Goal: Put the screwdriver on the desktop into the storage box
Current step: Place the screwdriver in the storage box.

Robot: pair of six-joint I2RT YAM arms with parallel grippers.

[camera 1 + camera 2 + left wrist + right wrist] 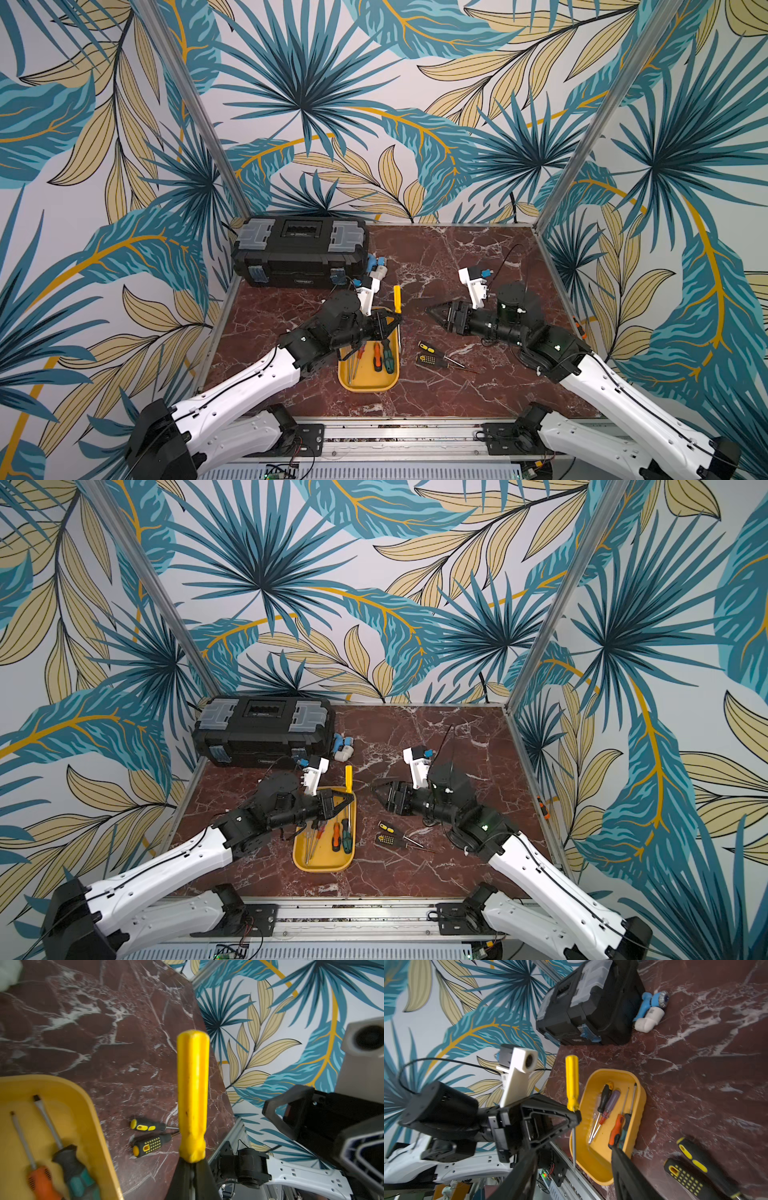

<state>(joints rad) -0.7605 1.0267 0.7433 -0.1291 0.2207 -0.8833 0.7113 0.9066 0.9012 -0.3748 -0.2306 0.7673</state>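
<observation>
My left gripper is shut on a yellow-handled screwdriver, gripping where handle meets shaft. It hangs over the far right corner of the yellow storage box, which holds several screwdrivers. My right gripper stands open just to the right of it, holding nothing. Two black-and-yellow screwdrivers lie on the desktop to the right of the box.
A black toolbox stands shut at the back left. Beside it lies a small blue and white object. Aluminium rails edge the desktop, with patterned walls behind and at the sides.
</observation>
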